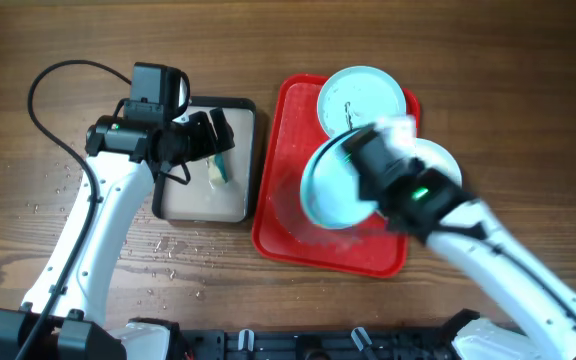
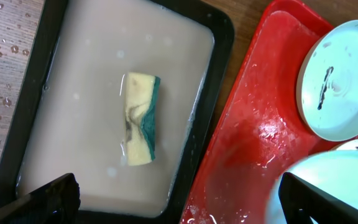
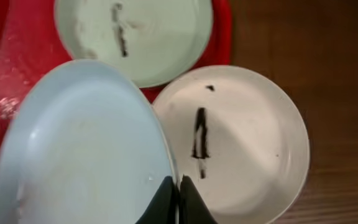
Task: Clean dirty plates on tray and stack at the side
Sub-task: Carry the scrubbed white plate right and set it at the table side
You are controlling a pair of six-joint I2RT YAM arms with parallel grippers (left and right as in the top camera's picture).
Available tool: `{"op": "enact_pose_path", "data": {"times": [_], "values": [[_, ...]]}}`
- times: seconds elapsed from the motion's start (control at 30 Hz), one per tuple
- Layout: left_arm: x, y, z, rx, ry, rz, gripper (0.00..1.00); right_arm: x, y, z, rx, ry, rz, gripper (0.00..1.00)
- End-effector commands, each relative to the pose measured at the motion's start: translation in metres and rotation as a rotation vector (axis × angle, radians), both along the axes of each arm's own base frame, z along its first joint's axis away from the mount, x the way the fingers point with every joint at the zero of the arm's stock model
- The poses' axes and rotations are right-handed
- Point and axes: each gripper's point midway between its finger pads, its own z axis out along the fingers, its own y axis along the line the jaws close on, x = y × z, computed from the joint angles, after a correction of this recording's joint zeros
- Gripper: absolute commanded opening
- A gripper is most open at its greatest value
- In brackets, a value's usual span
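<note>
The red tray (image 1: 278, 235) lies mid-table. A pale blue plate (image 1: 361, 98) with a black smear sits at its far end. My right gripper (image 1: 360, 150) is shut on the rim of a second pale blue plate (image 1: 330, 190) and holds it tilted above the tray; its upper face (image 3: 86, 155) shows no smear. A white plate (image 3: 241, 143) with a black smear lies at the tray's right edge, partly over the table. My left gripper (image 2: 180, 208) is open and empty above the black-rimmed tray.
The black-rimmed tray (image 1: 253, 160) to the left of the red tray holds cloudy water and a yellow-green sponge (image 2: 140, 118). Water drops lie on the wood left of it and in front of it. The red tray's floor (image 2: 247, 124) is wet.
</note>
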Motion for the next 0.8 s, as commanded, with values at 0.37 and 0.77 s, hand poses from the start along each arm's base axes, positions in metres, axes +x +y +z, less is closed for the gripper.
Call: {"op": "enact_pose_path", "data": {"times": [0.37, 0.77], "values": [[-0.001, 0.0, 0.002, -0.01, -0.006, -0.004, 1.0, -0.044, -0.327, -0.084, 0.552, 0.154, -1.041, 0.04], [-0.001, 0.0, 0.002, -0.01, -0.005, -0.004, 1.0, -0.009, -0.183, -0.015, 0.421, 0.164, -0.429, 0.52]]}}
